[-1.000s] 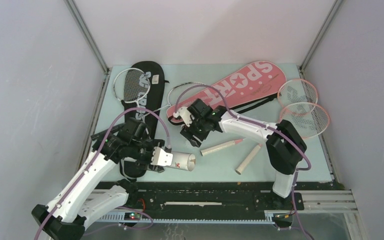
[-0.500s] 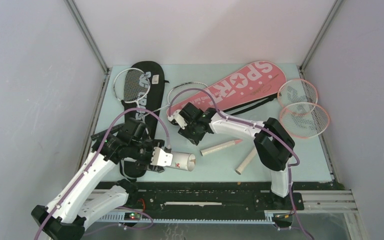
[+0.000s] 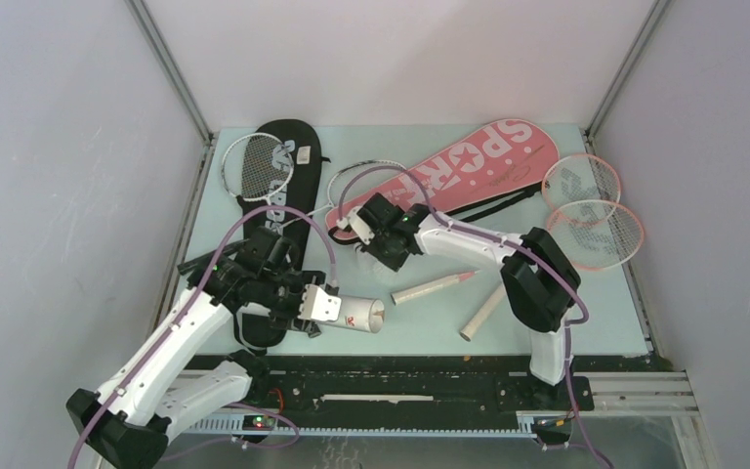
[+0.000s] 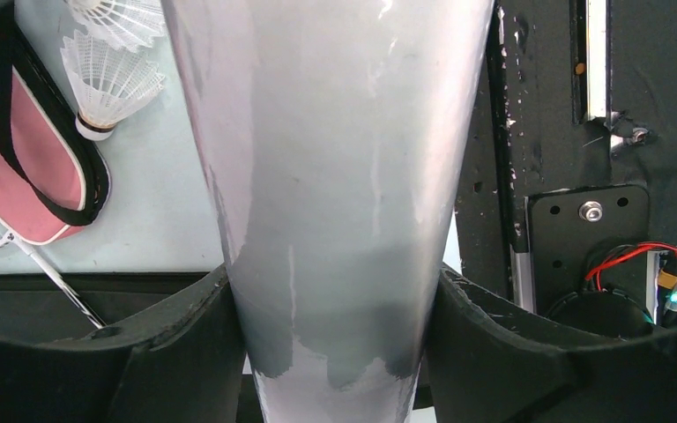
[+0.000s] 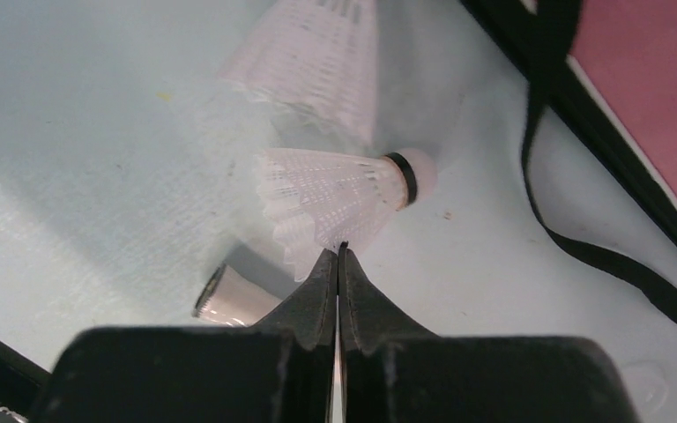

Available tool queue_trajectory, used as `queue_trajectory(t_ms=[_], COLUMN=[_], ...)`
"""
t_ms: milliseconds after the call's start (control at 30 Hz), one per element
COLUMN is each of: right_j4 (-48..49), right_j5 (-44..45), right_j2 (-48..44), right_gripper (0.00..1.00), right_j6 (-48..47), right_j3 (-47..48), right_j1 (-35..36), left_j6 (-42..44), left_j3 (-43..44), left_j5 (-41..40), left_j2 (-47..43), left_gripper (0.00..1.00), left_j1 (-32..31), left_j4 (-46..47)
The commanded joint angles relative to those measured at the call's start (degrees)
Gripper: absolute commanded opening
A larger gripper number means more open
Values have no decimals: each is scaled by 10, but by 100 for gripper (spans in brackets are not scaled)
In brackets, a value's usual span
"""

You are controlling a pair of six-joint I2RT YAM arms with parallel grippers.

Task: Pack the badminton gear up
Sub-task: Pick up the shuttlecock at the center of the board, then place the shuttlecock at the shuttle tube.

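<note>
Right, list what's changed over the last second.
The right claw moved slightly toward the far side, nearer the pink cover, and closed, seemingly pinching the feather edge of a shuttlecock. The left claw kept its hold on the white tube. Nothing else shifted.

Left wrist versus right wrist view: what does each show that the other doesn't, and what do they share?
Left wrist only: the white tube clamped in the left gripper's jaws, and the black base rail. Right wrist only: the right gripper's jaws shut on a shuttlecock by its feather rim. Both: shuttlecocks on the table, the pink cover and its black strap.
</note>
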Motion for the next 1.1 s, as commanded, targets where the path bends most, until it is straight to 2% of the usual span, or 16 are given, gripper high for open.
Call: queue_trajectory(t_ms=[0, 133, 267, 567, 767, 1067], right_j4=[-5, -7, -18, -48, -73, -112], right_j5=[14, -4, -68, -284, -436, -531], right_j2=[-67, -112, -162, -309, -386, -440], right_gripper=[0, 0, 0, 0, 0, 0], right_j6=[-13, -22, -30, -59, -72, -101], right_j3=[14, 0, -11, -41, -44, -57], right_j1=[-37, -69, -113, -229, -300, -310], left_j6=[15, 14, -5, -64, -79, -106], left_j3=[41, 51, 59, 67, 75, 89], left_j5=[24, 25, 29, 1, -7, 25], left_j2=[7, 22, 41, 82, 108, 127], left_gripper=[62, 62, 61, 60, 60, 59], left_j1=[-3, -4, -4, -3, -3, -3], left_j4=[18, 34, 68, 188, 237, 270])
